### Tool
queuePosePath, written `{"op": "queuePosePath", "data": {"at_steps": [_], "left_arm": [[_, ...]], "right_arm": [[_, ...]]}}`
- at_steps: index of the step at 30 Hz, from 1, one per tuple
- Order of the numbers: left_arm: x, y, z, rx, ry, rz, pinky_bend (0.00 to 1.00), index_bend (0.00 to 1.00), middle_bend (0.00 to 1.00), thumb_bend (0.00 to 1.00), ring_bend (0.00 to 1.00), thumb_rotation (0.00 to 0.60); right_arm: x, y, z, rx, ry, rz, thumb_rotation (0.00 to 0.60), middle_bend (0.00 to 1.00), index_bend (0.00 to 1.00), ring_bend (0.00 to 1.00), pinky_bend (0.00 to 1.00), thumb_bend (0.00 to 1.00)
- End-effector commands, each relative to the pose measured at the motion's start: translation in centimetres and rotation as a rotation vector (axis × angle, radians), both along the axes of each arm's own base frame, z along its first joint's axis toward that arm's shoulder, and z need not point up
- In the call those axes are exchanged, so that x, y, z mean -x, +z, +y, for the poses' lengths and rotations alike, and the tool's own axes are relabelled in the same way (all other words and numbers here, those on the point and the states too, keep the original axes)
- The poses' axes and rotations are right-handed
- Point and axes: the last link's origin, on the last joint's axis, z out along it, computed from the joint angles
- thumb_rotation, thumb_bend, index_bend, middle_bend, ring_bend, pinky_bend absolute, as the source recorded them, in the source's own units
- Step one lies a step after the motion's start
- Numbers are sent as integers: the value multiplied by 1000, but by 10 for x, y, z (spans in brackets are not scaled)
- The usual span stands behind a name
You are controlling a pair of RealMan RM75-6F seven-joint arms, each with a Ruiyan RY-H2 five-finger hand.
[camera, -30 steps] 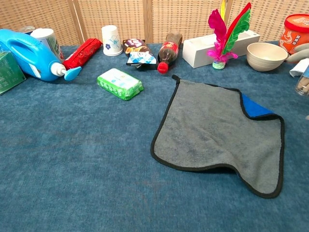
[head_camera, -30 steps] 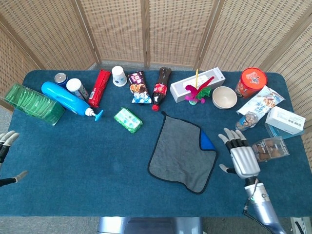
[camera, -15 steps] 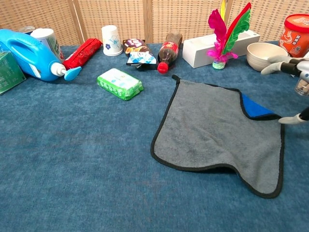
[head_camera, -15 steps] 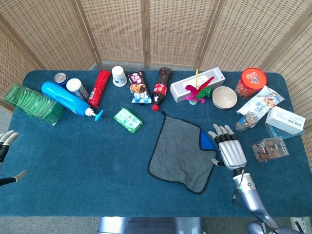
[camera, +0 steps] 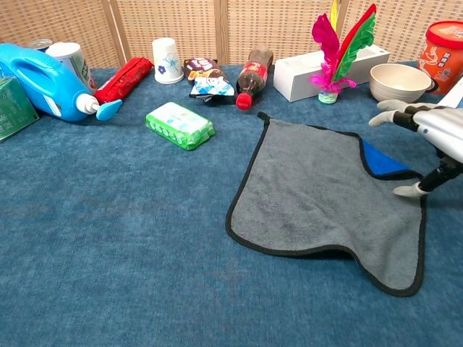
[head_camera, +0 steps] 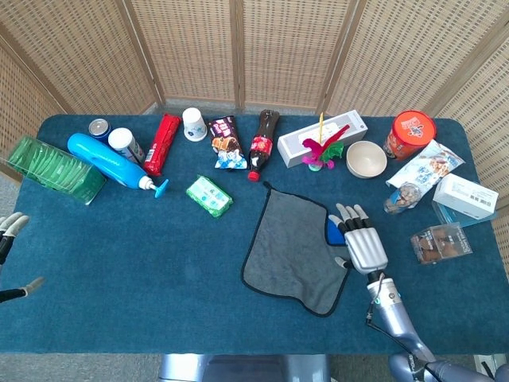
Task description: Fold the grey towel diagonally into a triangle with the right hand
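Note:
The grey towel (head_camera: pixel 290 251) (camera: pixel 325 195) lies flat on the table, black-edged, with its far right corner turned over to show a blue underside (head_camera: pixel 335 231) (camera: pixel 383 160). My right hand (head_camera: pixel 361 243) (camera: pixel 427 137) hovers with fingers spread over the towel's right edge, just above the blue flap, holding nothing. Whether it touches the cloth I cannot tell. My left hand (head_camera: pixel 9 231) shows only at the left edge of the head view, fingers apart and holding nothing.
Along the back stand a blue detergent bottle (head_camera: pixel 111 161), red packet (head_camera: pixel 162 143), paper cup (head_camera: pixel 194 123), cola bottle (head_camera: pixel 262 143), white box (head_camera: pixel 322 139), feather shuttlecock (head_camera: pixel 320 151), bowl (head_camera: pixel 367 159) and orange tub (head_camera: pixel 410 134). A green wipes pack (head_camera: pixel 209 196) lies left of the towel; packets (head_camera: pixel 440 241) lie right.
My right hand has moved left from beside the packets to over the towel's right edge at the blue flap. The towel and the left hand have not moved.

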Motion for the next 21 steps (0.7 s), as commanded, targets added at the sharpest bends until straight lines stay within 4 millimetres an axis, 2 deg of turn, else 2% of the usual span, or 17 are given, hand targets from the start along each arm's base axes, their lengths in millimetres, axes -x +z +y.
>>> {"op": "queuePosePath", "data": {"at_steps": [1,15,21], "left_arm": [[0,0,0,0,-1,0,0,0,0,115,0,600],[1,1,0,-2,2,-3,0,0,0,115,0,600],[1,1,0,-3,2,-6,0,0,0,115,0,600]], "right_arm": [[-1,-2,-3,3,-3,-4,600,0,172,0,0,2],[5,-4,-15,22,-2,36,600,0,279,0,0,14],[7,-6,-18,42,18,82,600,0,293,0,0,76]]}}
